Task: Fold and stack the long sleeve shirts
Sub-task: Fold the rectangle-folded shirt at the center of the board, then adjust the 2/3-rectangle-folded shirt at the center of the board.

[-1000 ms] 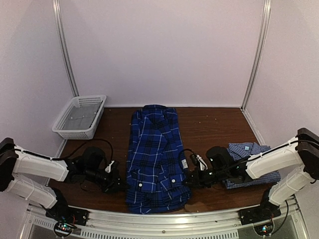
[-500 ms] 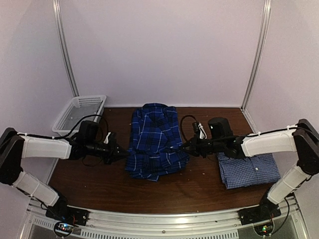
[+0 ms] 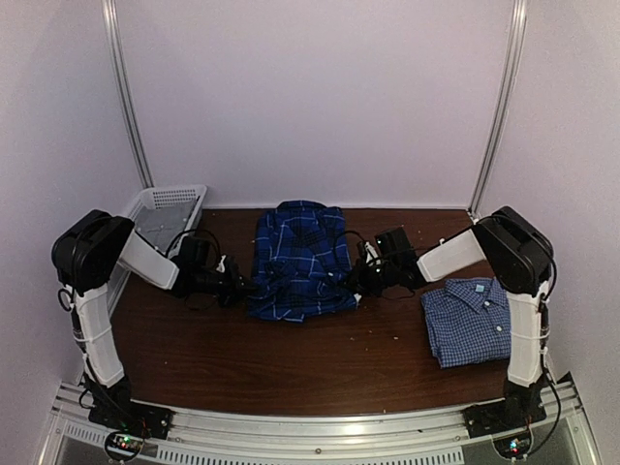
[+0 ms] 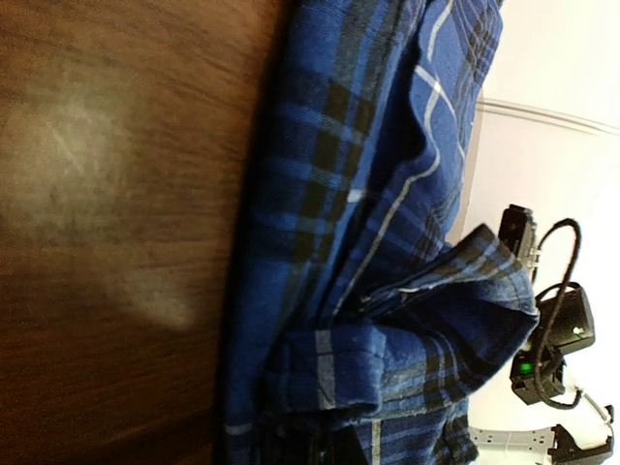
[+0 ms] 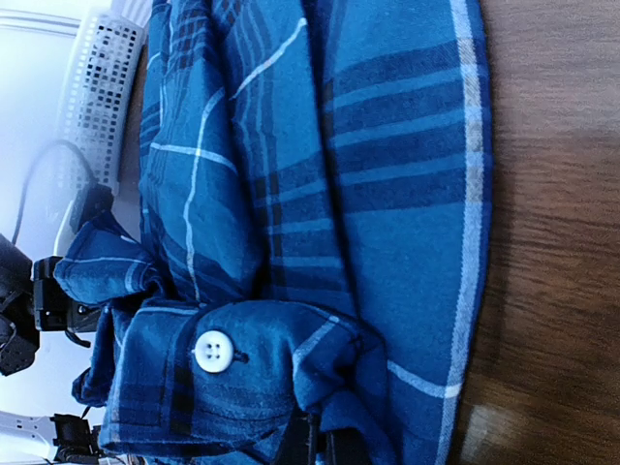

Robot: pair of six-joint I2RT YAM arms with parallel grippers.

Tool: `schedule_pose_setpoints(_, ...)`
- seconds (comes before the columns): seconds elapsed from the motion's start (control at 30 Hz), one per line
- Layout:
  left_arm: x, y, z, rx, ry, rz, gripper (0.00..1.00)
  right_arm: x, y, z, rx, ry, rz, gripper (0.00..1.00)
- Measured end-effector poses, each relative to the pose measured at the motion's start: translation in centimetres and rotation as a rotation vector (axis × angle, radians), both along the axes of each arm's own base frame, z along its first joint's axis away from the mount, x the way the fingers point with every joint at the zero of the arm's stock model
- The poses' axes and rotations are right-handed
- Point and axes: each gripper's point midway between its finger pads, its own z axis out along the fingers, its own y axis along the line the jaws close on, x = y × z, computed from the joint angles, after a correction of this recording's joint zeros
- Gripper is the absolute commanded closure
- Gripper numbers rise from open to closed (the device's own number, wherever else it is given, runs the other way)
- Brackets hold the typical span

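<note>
One pale blue-white fine-check cloth shirt point(image 3: 475, 318) lies folded, while the left gripper point(image 3: 242, 287) and right gripper point(image 3: 356, 281) pinch the half-folded dark royal-blue plaid shirt point(image 3: 300, 260); stacking remains.

The plaid shirt point(image 3: 298, 263) in the middle is royal blue with black bands and thin white lines, its button point(image 5: 214, 351) white. The checked shirt point(image 3: 475, 322) on the right is a pale blue-white small check. The table point(image 3: 291, 358) is dark brown wood grain. The far-left basket point(image 3: 174, 197) is white mesh.

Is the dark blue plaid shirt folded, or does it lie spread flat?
Half folded: the plaid shirt is doubled over itself, near part bunched on top, held by the left gripper and right gripper.
</note>
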Motion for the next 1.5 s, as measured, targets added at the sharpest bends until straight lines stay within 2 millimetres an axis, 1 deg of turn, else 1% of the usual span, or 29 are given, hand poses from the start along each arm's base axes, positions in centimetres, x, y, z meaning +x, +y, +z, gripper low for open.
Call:
schedule_pose_setpoints(0.03,0.0,-0.1,-0.1,-0.005,-0.003,-0.002,1.00,-0.1,0.0,-0.4,-0.001,0.007,0.003,1.00)
schedule_pose_setpoints(0.1,0.1,-0.2,0.2,-0.016,-0.019,-0.005,1.00,-0.1,0.1,-0.3,0.010,-0.004,0.008,1.00)
schedule_pose_setpoints(0.17,-0.1,-0.2,0.1,-0.020,-0.025,-0.008,1.00,-0.5,0.0,-0.5,0.015,-0.011,0.010,1.00)
schedule_pose_setpoints(0.23,-0.8,-0.3,-0.2,-0.020,-0.025,-0.015,1.00,-0.9,-0.1,-0.5,0.023,-0.022,0.012,1.00)
schedule_pose_setpoints(0.3,-2.0,-0.5,-0.4,-0.020,-0.020,-0.028,1.00,-1.9,-0.4,-0.5,0.022,-0.022,0.018,1.00)
schedule_pose_setpoints(0.33,-2.8,-0.7,-0.5,-0.021,-0.017,-0.036,1.00,-2.5,-0.5,-0.5,0.021,-0.022,0.021,1.00)
schedule_pose_setpoints(0.4,-4.6,-0.9,-0.5,-0.024,-0.007,-0.053,1.00,-4.3,-0.7,-0.5,0.013,-0.017,0.034,1.00)
schedule_pose_setpoints(0.5,-7.8,-1.5,-0.2,-0.020,0.009,-0.088,1.00,-7.2,-0.9,-0.5,-0.006,-0.007,0.059,1.00)
schedule_pose_setpoints(0.53,-8.9,-1.8,0.0,-0.015,0.010,-0.106,1.00,-8.5,-1.0,-0.5,-0.016,-0.002,0.071,1.00)
schedule_pose_setpoints(0.6,-10.1,-2.4,0.6,-0.012,0.005,-0.131,1.00,-9.9,-1.0,-0.4,-0.030,0.003,0.088,1.00)
schedule_pose_setpoints(0.67,-10.8,-2.8,1.4,-0.007,-0.008,-0.146,1.00,-11.2,-1.2,-0.2,-0.046,0.006,0.096,1.00)
schedule_pose_setpoints(0.7,-10.9,-2.9,1.9,-0.004,-0.018,-0.149,1.00,-11.5,-1.2,0.0,-0.052,0.003,0.099,1.00)
schedule_pose_setpoints(0.73,-11.0,-2.9,2.3,0.000,-0.027,-0.149,1.00,-11.7,-1.3,0.3,-0.056,-0.002,0.099,0.97)
schedule_pose_setpoints(0.77,-11.0,-2.8,2.8,0.006,-0.039,-0.146,0.97,-11.8,-1.3,0.6,-0.057,-0.007,0.099,0.93)
schedule_pose_setpoints(0.83,-10.9,-2.7,3.2,0.020,-0.051,-0.142,0.89,-11.8,-1.4,1.2,-0.064,-0.021,0.095,0.85)
schedule_pose_setpoints(0.9,-10.6,-2.7,3.3,0.039,-0.060,-0.144,0.78,-11.6,-1.5,1.6,-0.076,-0.031,0.093,0.77)
schedule_pose_setpoints(1.0,-10.2,-2.6,3.3,0.071,-0.069,-0.149,0.64,-11.1,-1.4,2.0,-0.090,-0.040,0.092,0.68)
schedule_pose_setpoints(1.1,-9.7,-2.7,3.5,0.103,-0.083,-0.163,0.51,-10.8,-1.4,2.2,-0.105,-0.046,0.090,0.63)
schedule_pose_setpoints(1.13,-9.4,-2.7,3.6,0.115,-0.092,-0.167,0.48,-10.8,-1.4,2.3,-0.113,-0.048,0.091,0.60)
schedule_pose_setpoints(1.2,-9.0,-2.9,4.0,0.132,-0.115,-0.177,0.42,-10.8,-1.6,2.4,-0.127,-0.053,0.089,0.51)
schedule_pose_setpoints(1.3,-8.6,-2.9,4.3,0.150,-0.135,-0.187,0.36,-10.7,-2.1,2.8,-0.155,-0.068,0.086,0.42)
schedule_pose_setpoints(1.4,-8.6,-2.8,4.2,0.171,-0.144,-0.198,0.32,-10.6,-2.6,3.3,-0.178,-0.086,0.074,0.32)
schedule_pose_setpoints(1.5,-8.9,-2.5,4.1,0.187,-0.145,-0.208,0.32,-10.5,-3.1,3.5,-0.203,-0.100,0.064,0.30)
